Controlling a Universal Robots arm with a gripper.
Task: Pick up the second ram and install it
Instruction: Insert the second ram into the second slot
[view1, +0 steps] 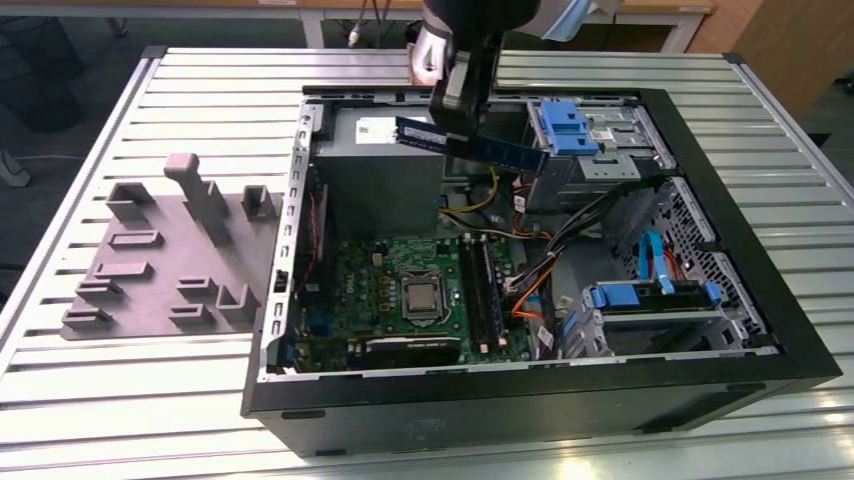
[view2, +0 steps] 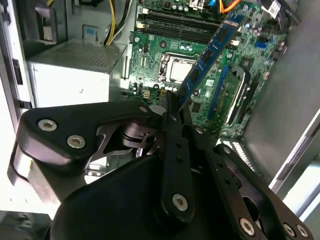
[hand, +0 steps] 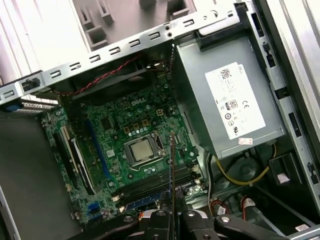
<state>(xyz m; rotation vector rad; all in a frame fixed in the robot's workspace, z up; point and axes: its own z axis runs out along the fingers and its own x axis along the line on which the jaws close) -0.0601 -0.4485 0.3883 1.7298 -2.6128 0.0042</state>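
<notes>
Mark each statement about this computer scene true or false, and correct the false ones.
1. The gripper holds the memory stick. True.
2. The memory stick sits in a slot on the motherboard. False: it is held in the air above the board.
3. The grey tray lies inside the computer case. False: it lies on the table, outside the case, on the exterior view's left.
4. The computer case is open, with the motherboard showing. True.
</notes>
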